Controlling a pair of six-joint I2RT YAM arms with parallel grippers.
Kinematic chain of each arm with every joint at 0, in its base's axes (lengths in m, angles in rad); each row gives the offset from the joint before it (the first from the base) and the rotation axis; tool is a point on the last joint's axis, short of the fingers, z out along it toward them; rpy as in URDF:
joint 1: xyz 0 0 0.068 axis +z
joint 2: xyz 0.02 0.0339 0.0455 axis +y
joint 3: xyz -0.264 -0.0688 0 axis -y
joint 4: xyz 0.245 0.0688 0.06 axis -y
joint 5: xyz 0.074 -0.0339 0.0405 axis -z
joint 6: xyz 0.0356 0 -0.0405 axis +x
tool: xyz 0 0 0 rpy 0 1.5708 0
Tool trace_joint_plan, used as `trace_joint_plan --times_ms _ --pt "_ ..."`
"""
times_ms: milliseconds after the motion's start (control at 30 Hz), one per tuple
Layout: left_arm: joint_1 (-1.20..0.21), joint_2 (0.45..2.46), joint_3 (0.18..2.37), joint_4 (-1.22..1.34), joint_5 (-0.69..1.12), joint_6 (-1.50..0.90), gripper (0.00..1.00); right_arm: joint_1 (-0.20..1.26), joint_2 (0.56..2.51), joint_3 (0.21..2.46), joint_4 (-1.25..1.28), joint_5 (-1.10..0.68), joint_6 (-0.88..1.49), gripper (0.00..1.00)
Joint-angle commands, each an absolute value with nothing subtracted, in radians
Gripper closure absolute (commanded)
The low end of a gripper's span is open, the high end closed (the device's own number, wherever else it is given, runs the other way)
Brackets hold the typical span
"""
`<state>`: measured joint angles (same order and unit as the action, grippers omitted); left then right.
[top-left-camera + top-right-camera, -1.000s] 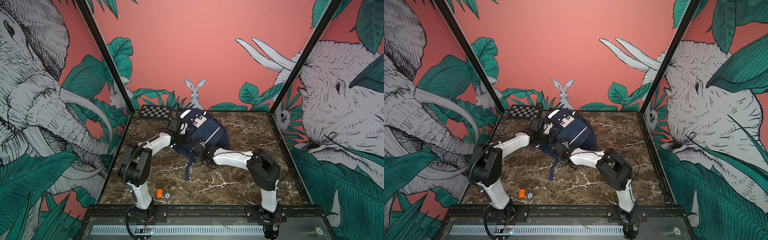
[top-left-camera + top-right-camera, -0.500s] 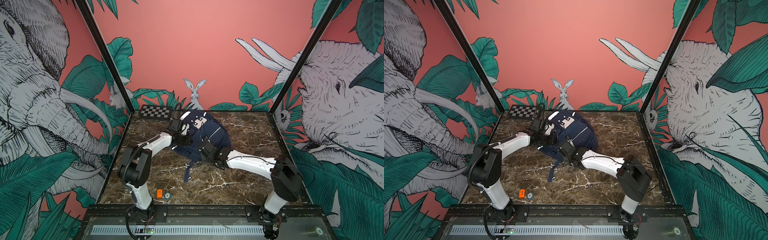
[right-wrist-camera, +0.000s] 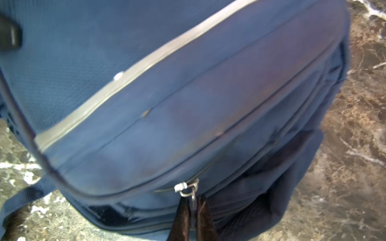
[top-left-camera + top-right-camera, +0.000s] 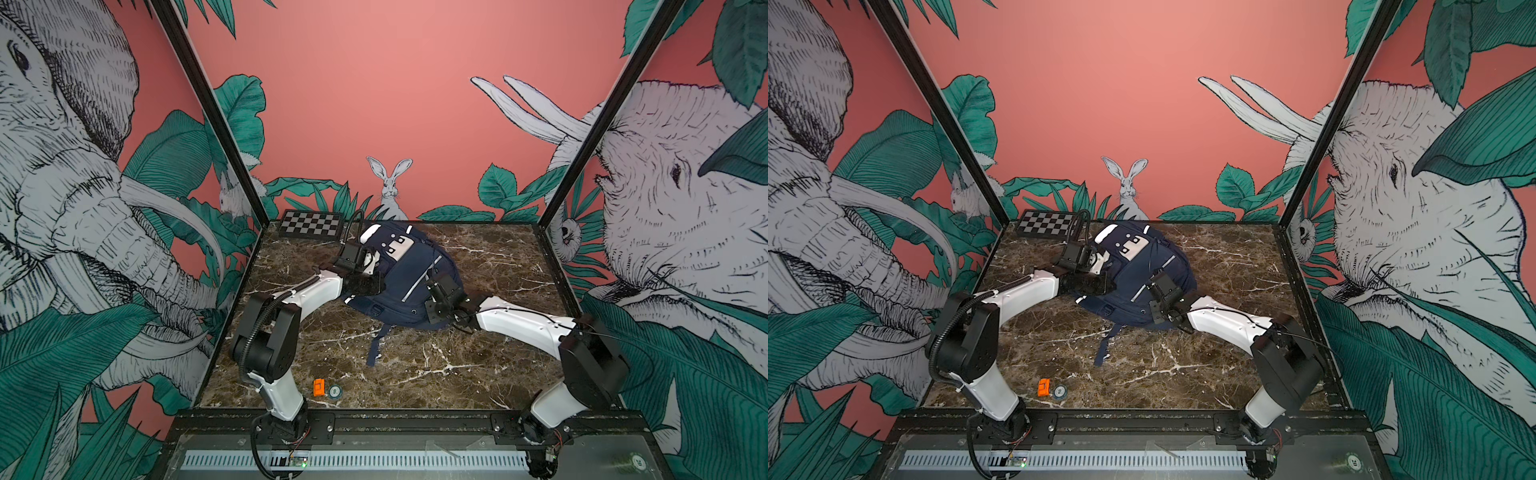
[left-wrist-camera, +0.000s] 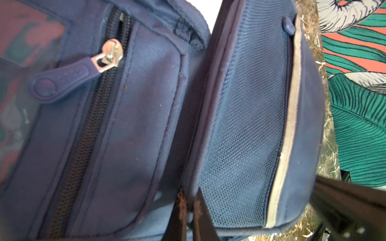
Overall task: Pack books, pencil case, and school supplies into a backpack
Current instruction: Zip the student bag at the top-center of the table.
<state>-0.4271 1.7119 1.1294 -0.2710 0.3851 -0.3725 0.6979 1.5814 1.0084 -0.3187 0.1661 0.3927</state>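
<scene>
Right claw [image 3: 192, 200], clamped on zipper pull [image 3: 186, 189], slid rightward; left claw [image 5: 189, 195] pinches backpack [image 4: 399, 268]; chessboard [image 4: 311, 224] behind.

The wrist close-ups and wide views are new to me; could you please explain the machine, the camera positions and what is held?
Two robot arms work at a marble table. Both top views come from two overhead cameras; each close-up from a camera on an arm's wrist. A navy backpack lies there, a chessboard at the back, an orange block and token near the front. The left end effector pinches the backpack's fabric; the right end effector is shut on a zip pull.
</scene>
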Motion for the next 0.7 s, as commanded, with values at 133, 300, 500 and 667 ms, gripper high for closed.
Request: trace_joint_plan --times_ms 133,300,500,667 --pt "-0.4 1.665 1.078 -0.333 0.306 -0.323 1.0 0.532 1.69 1.13 -0.359 0.202 0.36 1.0" --pt "-0.401 1.674 1.073 -0.326 0.325 -0.318 1.0 0.464 1.809 1.272 -0.386 0.162 0.339 1.0" --pt "-0.403 1.681 1.076 -0.325 0.32 -0.317 1.0 0.427 1.862 1.342 -0.409 0.093 0.342 1.0" --pt "-0.403 1.696 1.129 -0.377 0.245 -0.295 0.99 0.442 1.681 1.109 -0.344 0.033 0.397 1.0"
